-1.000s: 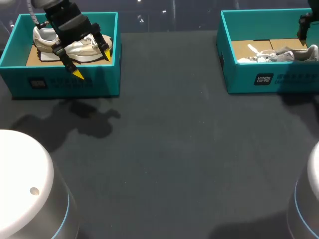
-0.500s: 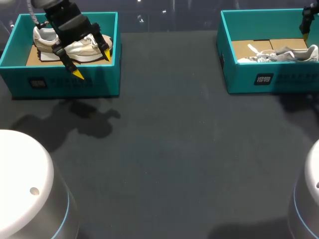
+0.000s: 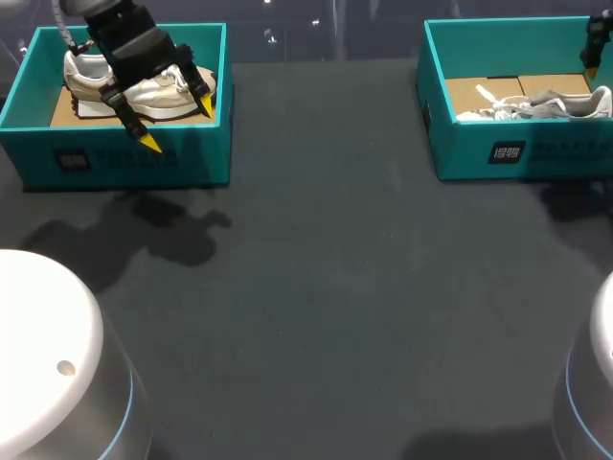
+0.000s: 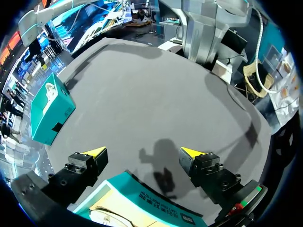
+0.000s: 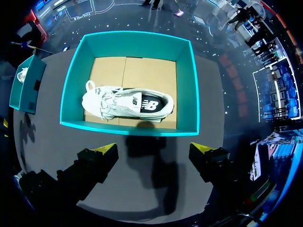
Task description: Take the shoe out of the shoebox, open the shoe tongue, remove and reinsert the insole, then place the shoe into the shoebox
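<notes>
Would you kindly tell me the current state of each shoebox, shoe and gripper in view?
Left shoebox: open, no lid, shoe inside.
Cream shoe: in the left shoebox, not gripped.
Right shoebox: open, no lid, shoe inside.
White shoe: standing upright in the right shoebox, not gripped.
Left gripper: open, empty.
Right gripper: open, empty.

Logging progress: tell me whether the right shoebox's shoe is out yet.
No, the shoe lies on the cardboard inside the right shoebox.
</notes>
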